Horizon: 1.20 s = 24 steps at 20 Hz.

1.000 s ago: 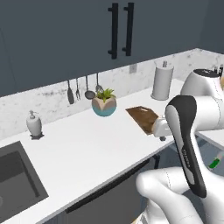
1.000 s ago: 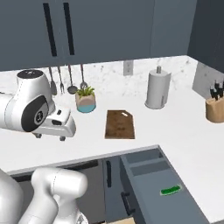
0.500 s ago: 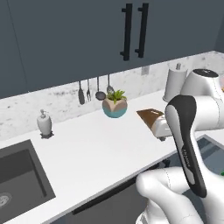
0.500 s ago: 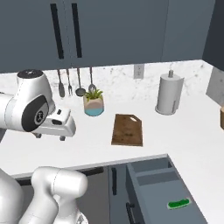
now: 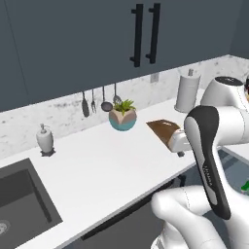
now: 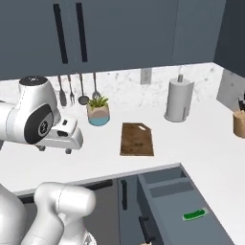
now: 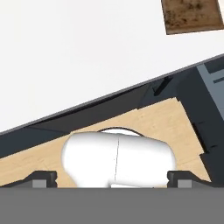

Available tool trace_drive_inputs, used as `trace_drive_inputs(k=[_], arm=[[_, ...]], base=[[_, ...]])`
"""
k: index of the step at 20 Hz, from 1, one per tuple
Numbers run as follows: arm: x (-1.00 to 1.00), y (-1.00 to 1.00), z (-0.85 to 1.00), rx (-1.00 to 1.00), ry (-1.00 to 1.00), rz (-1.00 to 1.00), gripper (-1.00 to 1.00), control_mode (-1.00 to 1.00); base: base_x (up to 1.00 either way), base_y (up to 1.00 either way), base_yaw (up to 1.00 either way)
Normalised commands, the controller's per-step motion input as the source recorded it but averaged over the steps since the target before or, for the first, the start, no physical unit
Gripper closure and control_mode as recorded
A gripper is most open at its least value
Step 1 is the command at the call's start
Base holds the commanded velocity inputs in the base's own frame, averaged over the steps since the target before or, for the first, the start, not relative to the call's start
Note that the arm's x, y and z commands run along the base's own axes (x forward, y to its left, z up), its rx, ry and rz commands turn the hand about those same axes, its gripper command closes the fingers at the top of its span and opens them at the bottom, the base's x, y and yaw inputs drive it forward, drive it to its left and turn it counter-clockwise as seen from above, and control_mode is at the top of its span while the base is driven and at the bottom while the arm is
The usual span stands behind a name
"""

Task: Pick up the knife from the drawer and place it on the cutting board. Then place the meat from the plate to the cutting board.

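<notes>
The knife (image 6: 194,215), green-handled, lies in the open drawer (image 6: 168,206) below the counter's front edge; its green handle also peeks in at the right edge (image 5: 245,186). The brown cutting board (image 6: 137,139) (image 5: 165,128) (image 7: 190,15) lies bare on the white counter. My gripper (image 6: 54,150) (image 5: 179,148) (image 7: 113,179) hangs above the counter's front, left of the board and well away from the drawer. It is open, its fingertips (image 7: 43,178) wide apart with nothing between them. The meat and the plate are out of view.
A potted plant (image 6: 98,112), hanging utensils (image 6: 79,91) and a paper towel roll (image 6: 178,100) stand along the back wall. A knife block (image 6: 239,122) is at the far right. A soap dispenser (image 5: 44,138) and the sink (image 5: 19,209) lie to the left.
Both base views have shifted a little, so the base has moved along the counter. The arm keeps its pose and the gripper stays open.
</notes>
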Motion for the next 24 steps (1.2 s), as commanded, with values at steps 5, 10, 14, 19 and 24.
trace_drive_inputs(k=[5,10,14,19,24], arm=[[0.0,0.0,0.0,0.0,0.0,0.0,-1.0,1.0],[0.0,0.0,0.0,0.0,0.0,0.0,-1.0,1.0],[0.0,0.0,0.0,0.0,0.0,0.0,-1.0,1.0],[0.07,-0.58,-0.18,0.0,0.01,-0.02,-1.0,-1.0],[0.29,-0.97,-0.51,0.0,0.0,0.11,-1.0,-1.0]], base=[[-0.09,0.17,-0.33],[-0.03,0.2,-0.27],[-0.26,0.12,-0.21],[-0.03,0.0,-0.04],[0.0,0.0,0.0]])
